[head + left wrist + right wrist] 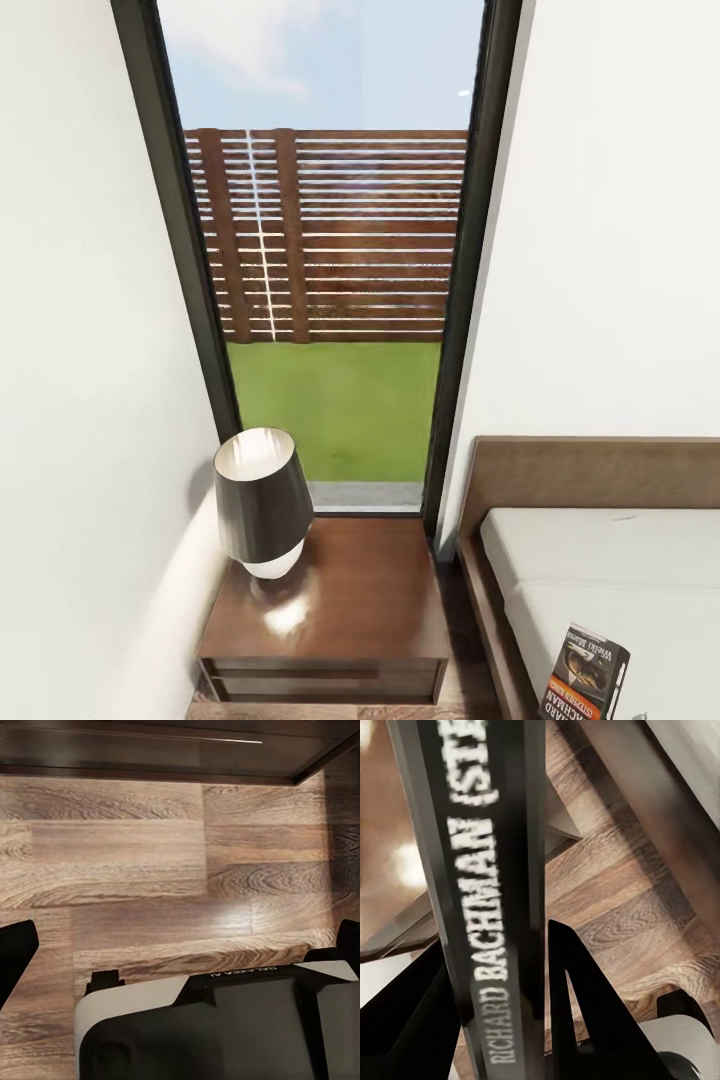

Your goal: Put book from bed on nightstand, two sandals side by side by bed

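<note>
Book (pixel 585 675) in hand, we judge ourselves partway through the first job: it is lifted above the bed (pixel 600 570), near the mattress's edge on the nightstand side, but not yet set on the nightstand (pixel 370 600), whose glossy top carries a lamp (pixel 262 500) at its far window-side corner, leaving bare wood for the landing. Both sandals remain to be placed. In the right wrist view our right gripper (pixel 499 1020) is clamped on the spine, one dark finger on each side of the white lettering, floor (pixel 615 907) beyond. Our left gripper (pixel 184 945) hangs over bare planks with fingers spread wide, holding nothing
</note>
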Robot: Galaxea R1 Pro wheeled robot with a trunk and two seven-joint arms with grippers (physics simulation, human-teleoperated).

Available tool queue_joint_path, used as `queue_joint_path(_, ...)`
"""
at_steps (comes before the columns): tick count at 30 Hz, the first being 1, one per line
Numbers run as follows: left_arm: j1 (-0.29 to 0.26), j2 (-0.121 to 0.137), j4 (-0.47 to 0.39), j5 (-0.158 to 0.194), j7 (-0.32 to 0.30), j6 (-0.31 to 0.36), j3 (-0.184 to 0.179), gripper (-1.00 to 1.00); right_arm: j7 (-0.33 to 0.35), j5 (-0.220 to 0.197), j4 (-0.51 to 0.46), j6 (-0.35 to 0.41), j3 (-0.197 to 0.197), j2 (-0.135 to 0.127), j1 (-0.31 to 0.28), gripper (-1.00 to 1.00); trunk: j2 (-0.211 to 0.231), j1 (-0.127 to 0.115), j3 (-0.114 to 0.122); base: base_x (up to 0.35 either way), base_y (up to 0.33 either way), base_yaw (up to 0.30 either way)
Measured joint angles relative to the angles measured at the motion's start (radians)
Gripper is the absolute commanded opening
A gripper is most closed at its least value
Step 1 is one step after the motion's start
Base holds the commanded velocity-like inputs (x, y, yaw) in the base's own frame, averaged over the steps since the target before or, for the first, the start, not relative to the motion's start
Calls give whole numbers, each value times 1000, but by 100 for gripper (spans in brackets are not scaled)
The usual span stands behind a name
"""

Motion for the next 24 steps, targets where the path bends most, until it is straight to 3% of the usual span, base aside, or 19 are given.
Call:
queue_joint_path(11,0,0,0,0,-1,0,1,100,0,0,0,0,0,0,0,-100,0,0,0,11,0,3)
queue_joint_path(24,0,0,0,0,0,0,1,100,1,1,0,0,1,0,0,-100,0,-1,0,285,0,0)
